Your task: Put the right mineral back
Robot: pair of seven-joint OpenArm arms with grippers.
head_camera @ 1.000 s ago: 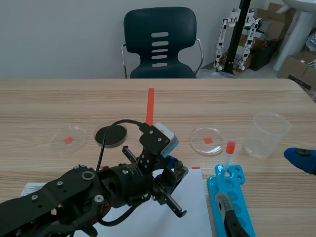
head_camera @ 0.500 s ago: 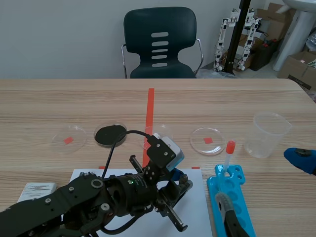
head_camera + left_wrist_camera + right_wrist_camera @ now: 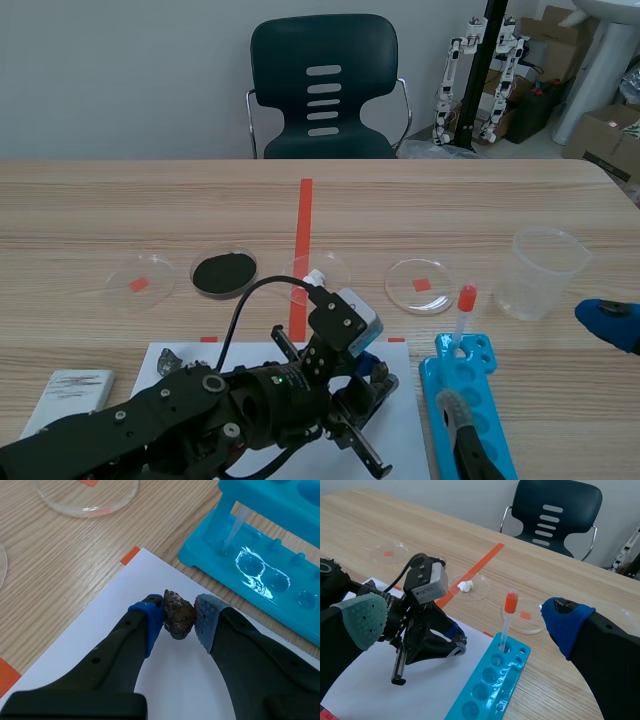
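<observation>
The dark brown rock (image 3: 178, 616) is pinched between the pads of the left gripper (image 3: 178, 614), over a white sheet of paper (image 3: 172, 685) on the worktop (image 3: 60, 555). A blue rack (image 3: 265, 555) stands beside the paper, with a clear dish (image 3: 85, 495) farther ahead. The right gripper (image 3: 465, 617) has its fingers spread wide, holding nothing.

Bright, even, sharp; soft shadows
</observation>
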